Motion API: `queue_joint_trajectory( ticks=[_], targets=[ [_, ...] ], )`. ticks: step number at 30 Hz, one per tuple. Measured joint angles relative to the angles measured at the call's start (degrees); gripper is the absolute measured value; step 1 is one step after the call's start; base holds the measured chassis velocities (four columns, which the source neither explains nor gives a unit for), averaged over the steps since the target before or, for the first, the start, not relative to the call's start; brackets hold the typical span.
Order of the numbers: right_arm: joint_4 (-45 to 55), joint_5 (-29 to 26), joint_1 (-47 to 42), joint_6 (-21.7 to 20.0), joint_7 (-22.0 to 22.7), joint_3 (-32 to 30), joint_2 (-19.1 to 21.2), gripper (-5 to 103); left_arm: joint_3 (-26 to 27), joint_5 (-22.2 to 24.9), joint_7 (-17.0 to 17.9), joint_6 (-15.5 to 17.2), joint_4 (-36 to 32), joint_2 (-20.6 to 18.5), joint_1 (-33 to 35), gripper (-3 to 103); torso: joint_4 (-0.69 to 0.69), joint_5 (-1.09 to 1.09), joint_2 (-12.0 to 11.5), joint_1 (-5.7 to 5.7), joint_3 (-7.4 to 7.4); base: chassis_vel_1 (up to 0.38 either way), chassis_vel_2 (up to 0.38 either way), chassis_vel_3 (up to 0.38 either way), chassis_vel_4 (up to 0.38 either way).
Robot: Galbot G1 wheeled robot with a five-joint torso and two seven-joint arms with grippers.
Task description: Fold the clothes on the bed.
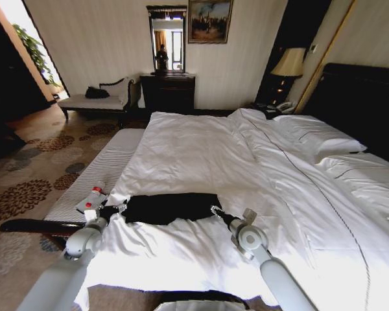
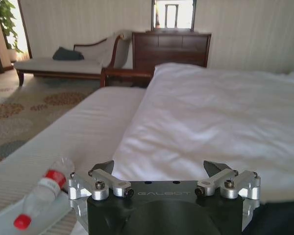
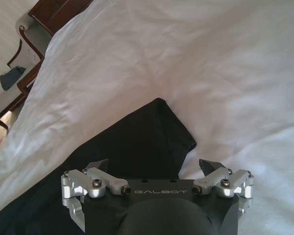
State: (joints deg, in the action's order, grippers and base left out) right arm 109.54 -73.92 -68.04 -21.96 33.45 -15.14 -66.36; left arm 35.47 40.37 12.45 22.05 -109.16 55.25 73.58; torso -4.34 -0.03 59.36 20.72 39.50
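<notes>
Bottle (image 1: 91, 199): lying on the striped bench (image 1: 110, 167), just left of the bed.
Left gripper (image 1: 118, 208): at the T-shirt's left end, fingers spread wide, holding nothing.
T-shirt (image 1: 170, 207): black, folded band across the bed (image 1: 201, 155) near its foot.
Right gripper (image 1: 214, 210): at the T-shirt's right end, fingers spread wide, empty.

The black T-shirt (image 1: 172, 207) lies folded into a band, so its chest lettering is hidden. In the right wrist view its near part is cut off by the picture's edge and covered by the right tool (image 3: 157, 166). The bed (image 1: 201, 149) runs past the right edge. The bottle's (image 2: 39, 193) label is too blurred to read.
</notes>
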Motion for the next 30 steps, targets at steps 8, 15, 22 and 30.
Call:
queue_joint_trajectory(
  ticks=[8, 15, 22, 30],
  targets=[
    [0.36, -0.12, -0.64, -0.23, -0.52, -0.06, -0.18, 82, 4.38, 4.06, 1.77, 1.26, -4.55, -1.32, 0.89, 100, 0.01, 0.0, 0.0, 0.0, 0.0, 0.0, 0.0, 0.0, 0.0],
    [-0.56, 0.5, -1.13, -0.7, 0.62, -0.61, -0.08, 54, 6.74, 4.36, 2.32, 1.11, -5.44, -1.37, 1.52, 100, 0.01, 0.0, 0.0, 0.0, 0.0, 0.0, 0.0, 0.0, 0.0],
    [-1.39, 1.87, -1.22, -0.73, -1.42, -1.35, 0.28, 33, 10.02, 10.87, 2.48, -0.37, -6.96, -0.95, 0.11, 100, 0.01, -0.01, 0.0, 0.0, 0.0, 0.0, 0.0, 0.0, 0.0],
    [-0.64, 10.7, -0.87, 1.64, -10.61, -2.87, 2.64, 1, 14.8, 27.26, 0.28, -2.92, -16.16, 0.54, -1.11, 100, 0.0, 0.02, 0.0, 0.0, 0.0, 0.0, 0.0, 0.0, 0.0]
  ],
)
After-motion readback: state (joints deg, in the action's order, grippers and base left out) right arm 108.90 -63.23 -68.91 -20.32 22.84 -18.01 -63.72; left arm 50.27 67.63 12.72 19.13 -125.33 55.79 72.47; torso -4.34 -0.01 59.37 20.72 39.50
